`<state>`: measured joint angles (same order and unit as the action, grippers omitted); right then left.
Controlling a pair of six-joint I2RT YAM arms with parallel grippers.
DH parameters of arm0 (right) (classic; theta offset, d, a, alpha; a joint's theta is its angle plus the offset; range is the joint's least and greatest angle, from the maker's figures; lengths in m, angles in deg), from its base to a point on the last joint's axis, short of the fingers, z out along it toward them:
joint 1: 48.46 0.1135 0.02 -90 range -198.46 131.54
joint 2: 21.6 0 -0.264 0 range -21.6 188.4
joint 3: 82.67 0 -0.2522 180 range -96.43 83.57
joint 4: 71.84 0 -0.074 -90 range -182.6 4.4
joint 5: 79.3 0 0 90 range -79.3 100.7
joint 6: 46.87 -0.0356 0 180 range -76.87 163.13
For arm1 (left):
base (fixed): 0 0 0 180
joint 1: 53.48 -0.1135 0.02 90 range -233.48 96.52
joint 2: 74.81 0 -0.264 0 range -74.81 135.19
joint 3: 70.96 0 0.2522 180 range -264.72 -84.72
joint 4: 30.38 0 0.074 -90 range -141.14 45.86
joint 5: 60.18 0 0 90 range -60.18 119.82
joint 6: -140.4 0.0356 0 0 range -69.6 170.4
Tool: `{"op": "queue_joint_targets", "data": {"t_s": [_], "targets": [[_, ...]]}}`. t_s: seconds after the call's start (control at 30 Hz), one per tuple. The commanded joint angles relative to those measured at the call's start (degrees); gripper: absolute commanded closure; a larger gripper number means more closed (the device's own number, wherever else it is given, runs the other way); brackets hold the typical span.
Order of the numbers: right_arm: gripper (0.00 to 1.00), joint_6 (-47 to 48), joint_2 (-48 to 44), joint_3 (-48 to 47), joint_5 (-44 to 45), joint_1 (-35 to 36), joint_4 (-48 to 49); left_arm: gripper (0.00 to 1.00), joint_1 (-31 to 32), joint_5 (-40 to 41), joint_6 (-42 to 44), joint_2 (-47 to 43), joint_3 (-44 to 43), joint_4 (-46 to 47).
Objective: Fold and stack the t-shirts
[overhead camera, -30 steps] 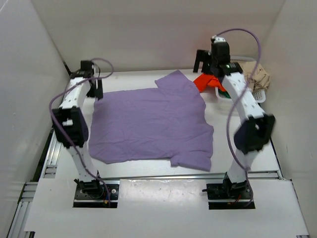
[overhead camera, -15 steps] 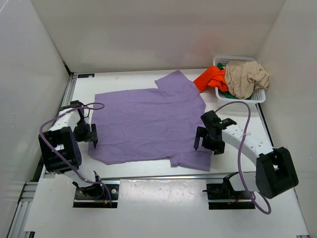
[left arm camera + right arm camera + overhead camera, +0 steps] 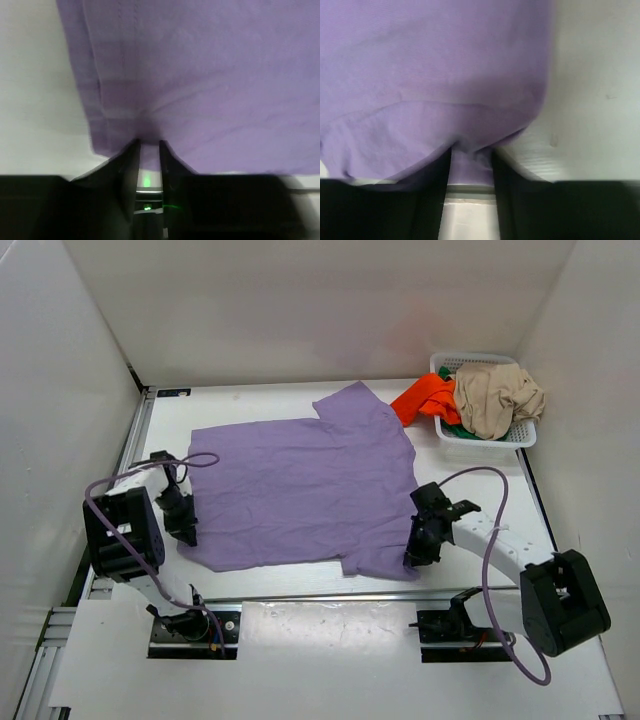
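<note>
From above, four t-shirts show. One lavender t-shirt (image 3: 300, 490) lies spread flat on the white table (image 3: 250, 405), its long axis running left to right, with the hem to the left and the sleeves to the right. The orange t-shirt (image 3: 425, 398), beige t-shirt (image 3: 498, 395) and green t-shirt (image 3: 452, 427) are heaped in one white basket (image 3: 487, 443) at the far right corner. White walls enclose the table. Two arms reach in: the left gripper (image 3: 185, 530) is at the near hem corner and the right gripper (image 3: 415, 550) at the near sleeve.

The left wrist view shows the fingers nearly together, closing over the hem edge.

The right wrist view shows the jaws clamped on a purple fold beside bare table.
</note>
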<state>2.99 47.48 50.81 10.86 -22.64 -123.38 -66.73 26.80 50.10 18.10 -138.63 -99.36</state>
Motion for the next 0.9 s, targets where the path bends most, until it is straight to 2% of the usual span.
{"op": "queue_joint_targets", "data": {"t_s": [0.0, 0.03, 0.1, 0.2, 0.23, 0.27, 0.4, 0.5, 0.53, 0.57, 0.63, 0.73, 0.87], "targets": [[0.80, 0.94, 1.15, -0.99, -3.15, -1.91, 3.68, 0.82, 0.34, -2.07, 0.30, 1.13, -0.49, 2.22], [0.87, 0.94, 1.15, -2.04, -3.15, -2.44, 3.68, 0.90, 0.34, -1.46, 0.30, 1.14, -1.02, 2.83], [1.00, 2.34, 2.63, -7.63, -3.68, -3.84, 3.68, 0.90, 0.34, -0.41, 0.30, 1.14, -4.07, 3.36], [1.00, 3.05, 8.25, -16.43, -6.56, -5.34, 2.81, 0.90, 0.86, 0.92, 0.30, 4.02, -9.70, 2.67], [1.00, 3.05, 10.44, -19.77, -7.36, -5.35, 1.58, 0.90, 1.47, 0.92, 0.30, 5.17, -14.42, 2.14], [1.00, 2.44, 14.99, -26.42, -8.24, -5.87, 0.26, 0.90, 1.48, 1.53, 0.30, 6.31, -16.82, 1.44], [0.99, 1.12, 25.47, -38.49, -12.28, -8.15, -3.35, 0.87, 3.50, 3.64, 0.30, 13.69, -26.41, -1.02], [0.78, -2.13, 32.68, -43.34, -15.45, -10.79, -2.83, 0.80, 4.12, 4.78, 0.30, 16.78, -30.19, -1.03], [0.67, -2.14, 34.18, -46.32, -16.85, -11.58, -2.30, 0.76, 4.12, 4.78, 0.30, 17.92, -30.20, -1.03], [0.45, -2.74, 36.54, -47.57, -17.39, -11.59, -1.25, 0.71, 4.12, 5.31, 0.30, 17.93, -30.90, -1.03], [0.36, -1.35, 38.23, -51.60, -19.49, -11.59, -1.24, 0.65, 3.51, 5.84, 0.30, 17.93, -30.90, -1.03], [0.32, 4.44, 35.71, -53.02, -20.12, -10.98, -0.72, 0.54, 2.01, 5.84, 0.30, 12.16, -27.49, -1.03], [0.33, 10.77, 26.92, -46.47, -14.85, -9.48, -0.72, 0.52, 2.01, 8.64, 0.30, 2.15, -15.75, -1.03]]}}
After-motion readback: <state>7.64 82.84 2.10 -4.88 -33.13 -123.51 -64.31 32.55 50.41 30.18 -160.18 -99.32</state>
